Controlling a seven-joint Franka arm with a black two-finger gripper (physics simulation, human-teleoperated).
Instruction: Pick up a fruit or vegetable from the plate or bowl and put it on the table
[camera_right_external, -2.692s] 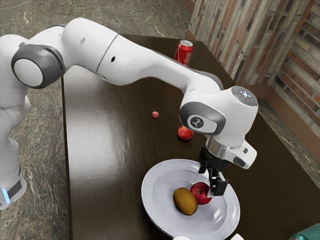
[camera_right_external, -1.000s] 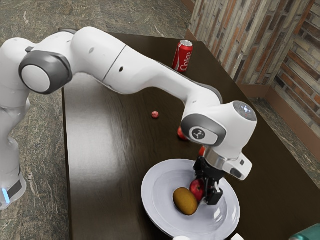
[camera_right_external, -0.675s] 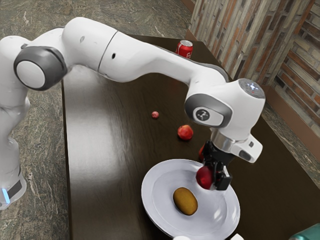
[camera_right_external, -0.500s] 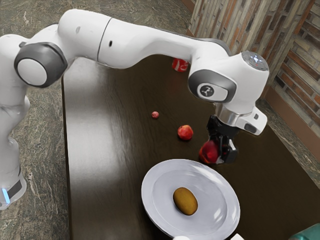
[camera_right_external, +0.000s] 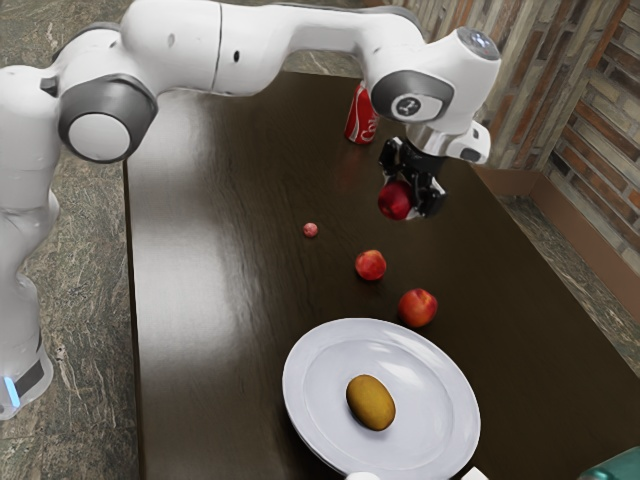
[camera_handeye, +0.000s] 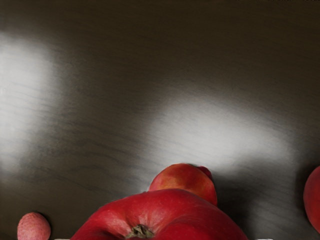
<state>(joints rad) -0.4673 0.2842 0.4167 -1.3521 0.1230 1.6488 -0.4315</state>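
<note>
We find the tool (camera_right_external: 408, 194) clenched around a red apple (camera_right_external: 394, 200), with a finger on either side of it. The apple is aloft over the worktop (camera_right_external: 215, 300) and well clear of the plate (camera_right_external: 325, 380). In the wrist view its stem end faces the hand; we judge that the grip was taken around the flanks because a round fruit offers its firmest hold there, and because that leaves the underside free to meet the wood first.

The height appears to serve clearance: two peaches, one nearer the plate (camera_right_external: 418, 308) and one farther off (camera_right_external: 370, 265), and a small pink fruit (camera_right_external: 310, 230) lie loose below and could be knocked rolling. A soda can (camera_right_external: 360, 115) stands upright beyond, partly masked by the arm. A brownish-yellow fruit (camera_right_external: 371, 403) lies on the plate, whose raised rim should contain it.

In our judgement the pick is complete and the placing outstanding. We would advise choosing bare wood apart from the loose fruit, lowering until the apple bears on it, then opening gently, since an early release may let it bounce or roll.
</note>
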